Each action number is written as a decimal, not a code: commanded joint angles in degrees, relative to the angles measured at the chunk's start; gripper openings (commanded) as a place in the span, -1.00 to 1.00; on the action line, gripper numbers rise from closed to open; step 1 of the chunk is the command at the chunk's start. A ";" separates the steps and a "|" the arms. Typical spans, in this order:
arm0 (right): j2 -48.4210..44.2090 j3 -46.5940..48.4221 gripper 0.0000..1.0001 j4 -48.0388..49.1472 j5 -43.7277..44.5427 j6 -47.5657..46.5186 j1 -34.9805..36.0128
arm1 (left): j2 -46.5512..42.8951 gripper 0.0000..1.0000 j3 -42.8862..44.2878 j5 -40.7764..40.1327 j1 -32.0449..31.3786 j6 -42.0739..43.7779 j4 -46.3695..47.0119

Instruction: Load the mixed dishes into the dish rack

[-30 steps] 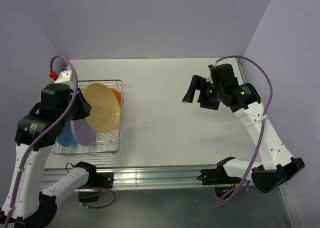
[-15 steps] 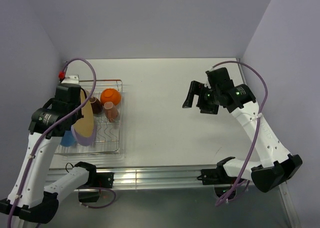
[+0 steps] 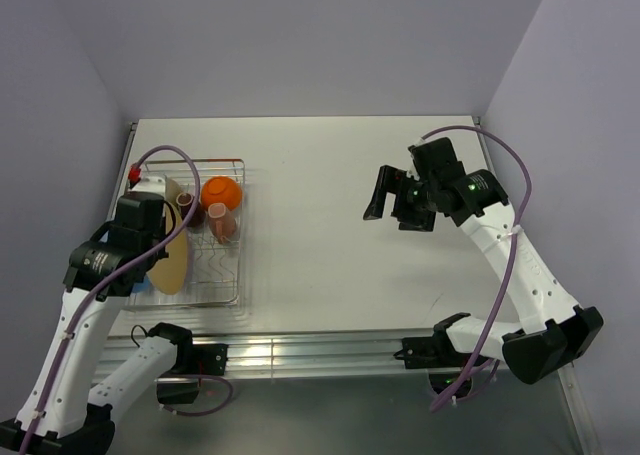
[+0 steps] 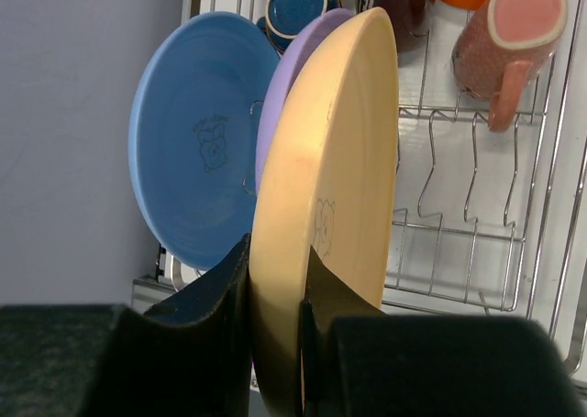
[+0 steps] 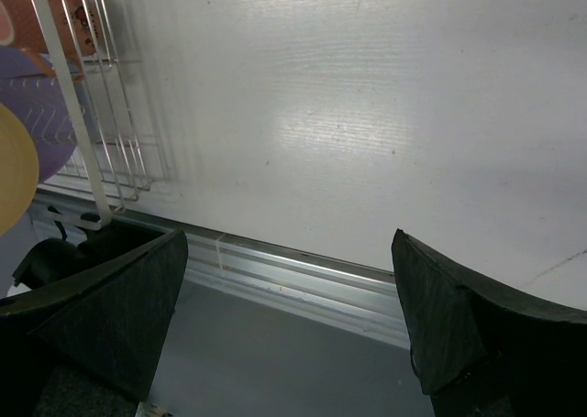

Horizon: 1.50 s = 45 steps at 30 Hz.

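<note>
My left gripper (image 4: pixel 275 307) is shut on the rim of the tan plate (image 4: pixel 335 188), which stands on edge inside the silver dish rack (image 3: pixel 228 275). The lilac plate (image 4: pixel 292 78) leans right behind it, and the blue plate (image 4: pixel 193 142) behind that. A dark blue mug (image 4: pixel 298 0), a dark brown mug (image 4: pixel 399 0), the orange-outside bowl (image 3: pixel 221 191) and a pinkish-orange mug (image 4: pixel 509 37) sit at the rack's far end. The cream bowl is hidden. In the top view the tan plate (image 3: pixel 175 260) stands in the rack's left part. My right gripper (image 3: pixel 385 197) is open and empty above the table at the right.
The rack stands by the table's left edge, close to the left wall (image 3: pixel 50 175). The metal rail (image 3: pixel 320 350) runs along the table's near edge. The rack's near corner (image 5: pixel 92 115) shows at the upper left of the right wrist view.
My left gripper has turned the tan plate from face-up to on edge and lowered it into the rack beside the lilac plate. My right arm has hardly moved.
</note>
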 commanded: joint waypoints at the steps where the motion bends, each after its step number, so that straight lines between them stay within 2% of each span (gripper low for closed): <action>1: -0.72 -0.68 0.99 1.84 -0.36 -0.65 0.02 | -0.32 -1.00 -1.37 1.70 0.25 1.77 3.61; 11: -1.34 -0.95 0.99 1.66 -0.27 -0.57 0.02 | 3.11 -1.00 -2.08 2.67 0.34 3.18 5.28; 26: -1.52 -0.86 0.99 0.96 0.17 -0.65 0.02 | 17.16 -1.00 0.11 2.93 1.13 1.77 3.70; 38: -1.25 -0.60 0.99 0.17 0.79 -0.74 0.02 | 13.49 -1.00 0.65 0.82 3.33 1.07 3.88; 45: -0.90 -0.51 0.99 0.17 0.35 -0.83 0.02 | 14.71 -1.00 1.61 -1.54 3.94 0.19 1.95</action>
